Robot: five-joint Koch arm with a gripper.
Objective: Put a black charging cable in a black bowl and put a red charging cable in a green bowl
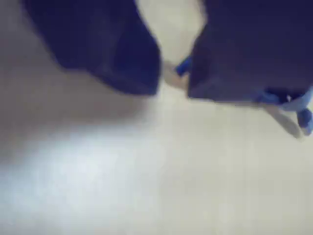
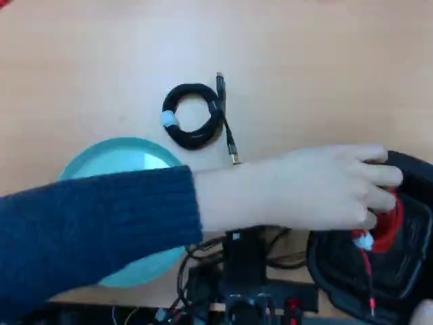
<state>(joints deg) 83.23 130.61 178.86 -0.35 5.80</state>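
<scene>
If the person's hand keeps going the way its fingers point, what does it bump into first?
The hand points right in the overhead view, fingers already at the red charging cable inside the black bowl. It probably meets that cable first, then the bowl's wall.

The wrist view is heavily blurred throughout; no edge is sharp. Two dark blue-black masses at the top are out of focus, and the worktop (image 1: 195,161) beneath them reads as a soft pale beige. A diffuse whitish glare patch covers the lower left of that view, and a soft shadow lies under the left dark mass.

The overhead view is brightly and evenly lit, with mild softness. The black charging cable (image 2: 194,115) is reasonably sharp. The hand (image 2: 318,189) is slightly smeared at the fingertips. The green bowl (image 2: 115,159) carries a pale reflection.
</scene>
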